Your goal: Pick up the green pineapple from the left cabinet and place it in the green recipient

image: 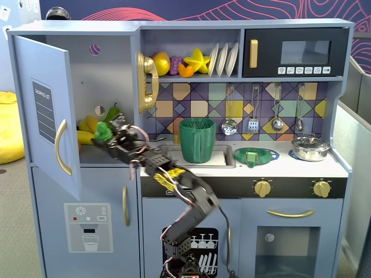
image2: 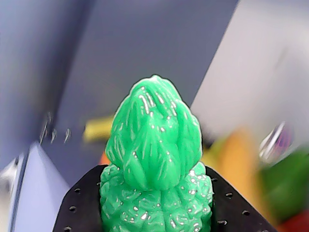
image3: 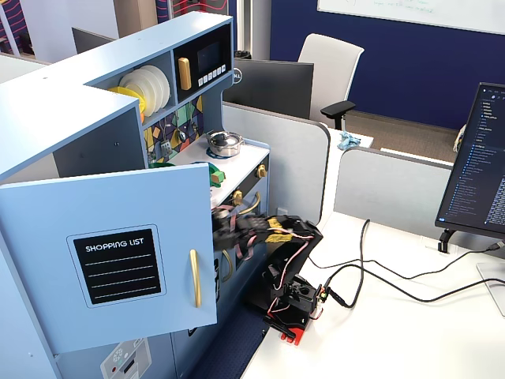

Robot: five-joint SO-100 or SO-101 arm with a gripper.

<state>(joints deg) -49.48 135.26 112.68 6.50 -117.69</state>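
The green pineapple (image: 104,130) is bumpy and bright green. It sits between my gripper's (image: 110,134) black fingers at the open front of the left cabinet (image: 104,87), just above the shelf. In the wrist view the pineapple (image2: 154,159) fills the middle with its leafy top pointing up, and the black fingers (image2: 79,208) press on both its sides. The cabinet door (image: 43,110) with the gold handle and list label stands swung open; in a fixed view the door (image3: 110,253) hides the gripper. The green recipient (image: 197,141) stands upright in the sink, to the right of the gripper.
Yellow bananas (image: 87,130) and a dark green pear (image: 113,110) lie in the cabinet behind the pineapple. A flat green strainer (image: 253,155) and a metal pot (image: 310,147) sit on the counter right of the recipient. The arm (image3: 268,233) reaches in from the desk.
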